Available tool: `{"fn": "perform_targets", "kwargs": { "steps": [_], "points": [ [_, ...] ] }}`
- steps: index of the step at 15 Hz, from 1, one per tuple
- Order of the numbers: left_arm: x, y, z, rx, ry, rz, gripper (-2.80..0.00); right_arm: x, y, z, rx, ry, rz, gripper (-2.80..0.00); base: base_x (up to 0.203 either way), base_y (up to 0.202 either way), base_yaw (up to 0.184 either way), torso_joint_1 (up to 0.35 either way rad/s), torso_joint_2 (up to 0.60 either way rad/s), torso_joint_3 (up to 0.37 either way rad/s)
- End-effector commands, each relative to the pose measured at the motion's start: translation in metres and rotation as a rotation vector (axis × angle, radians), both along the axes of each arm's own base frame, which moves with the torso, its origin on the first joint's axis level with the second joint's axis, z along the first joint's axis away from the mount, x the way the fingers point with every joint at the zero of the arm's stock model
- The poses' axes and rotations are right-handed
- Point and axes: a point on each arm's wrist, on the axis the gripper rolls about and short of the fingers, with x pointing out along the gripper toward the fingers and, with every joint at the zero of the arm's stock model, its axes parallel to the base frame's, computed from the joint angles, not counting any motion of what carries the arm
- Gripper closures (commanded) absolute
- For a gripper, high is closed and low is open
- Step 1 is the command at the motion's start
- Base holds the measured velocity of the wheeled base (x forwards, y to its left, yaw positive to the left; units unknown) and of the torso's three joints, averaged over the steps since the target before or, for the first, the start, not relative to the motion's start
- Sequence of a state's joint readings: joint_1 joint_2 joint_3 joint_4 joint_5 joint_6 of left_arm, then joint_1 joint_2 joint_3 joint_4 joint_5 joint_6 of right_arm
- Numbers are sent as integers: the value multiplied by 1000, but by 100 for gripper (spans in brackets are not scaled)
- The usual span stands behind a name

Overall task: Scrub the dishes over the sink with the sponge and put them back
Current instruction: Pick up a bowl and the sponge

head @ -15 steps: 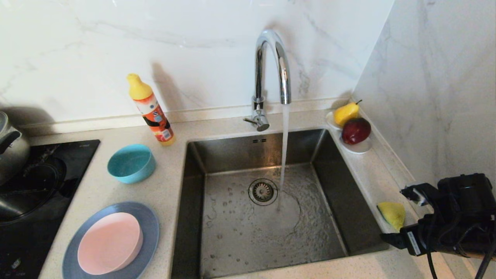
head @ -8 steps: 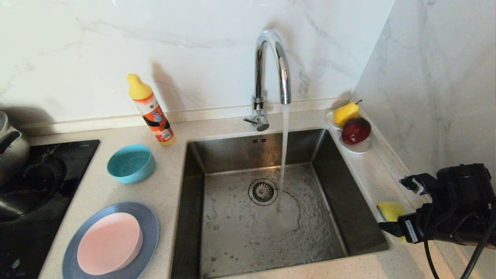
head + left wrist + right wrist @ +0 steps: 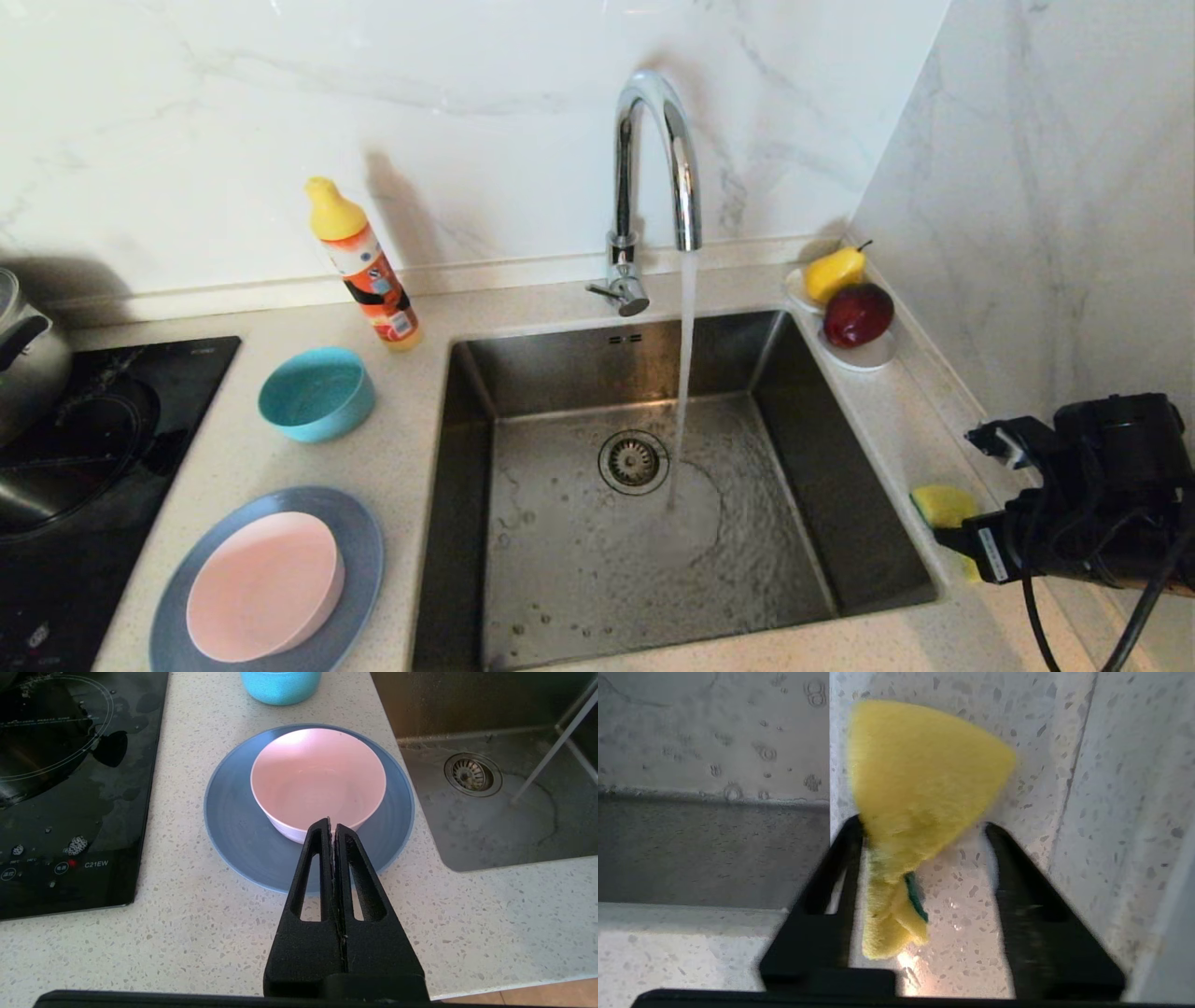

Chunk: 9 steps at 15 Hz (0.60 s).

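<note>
Head view, near to far: right tool [image 3: 943, 534] sits low at the sink's right-hand rim, over the sponge [image 3: 941, 505] on the table [image 3: 420, 439]. Right wrist view shows the tool [image 3: 924, 830] part-open, fingers [image 3: 840, 858] straddling the sponge [image 3: 920, 788]; one finger is against its narrow end, the other stands clear of it, so no firm grip is visible. Green scouring face shows as a small sliver at the narrow end. Left wrist view: left tool [image 3: 332, 822] shut on nothing, held above the near edge of the grey-blue plate [image 3: 233, 826]. Pink bowl [image 3: 264, 584] sits upright on that plate [image 3: 359, 532], left of the sink [image 3: 822, 467]. Teal bowl [image 3: 316, 393] stands alone further back on the table, beside the hob [image 3: 112, 439]. Water runs from the tap [image 3: 653, 177] into the basin just right of the drain strainer [image 3: 634, 461]. Orange bottle [image 3: 364, 266] stands at the back wall; pear [image 3: 834, 272] and apple [image 3: 857, 315] sit on a saucer [image 3: 873, 355] in the far right corner.
</note>
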<state>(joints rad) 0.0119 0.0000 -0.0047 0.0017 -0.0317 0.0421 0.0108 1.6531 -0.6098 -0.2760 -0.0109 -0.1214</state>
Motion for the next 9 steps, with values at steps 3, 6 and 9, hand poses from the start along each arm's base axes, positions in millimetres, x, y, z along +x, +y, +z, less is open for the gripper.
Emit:
{"fn": "perform_targets", "kwargs": {
  "steps": [3,6,9],
  "points": [
    [0,0,0,1,1,0,0,3,-5,-5,4,20,-17,0,0,0,0,0,0,0],
    [0,0,0,1,1,0,0,-1,-5,0,6,8,-13,0,0,0,0,0,0,0],
    [0,0,0,0,1,0,0,-5,-1,5,9,-2,-1,0,0,0,0,0,0,0]
  ]
}}
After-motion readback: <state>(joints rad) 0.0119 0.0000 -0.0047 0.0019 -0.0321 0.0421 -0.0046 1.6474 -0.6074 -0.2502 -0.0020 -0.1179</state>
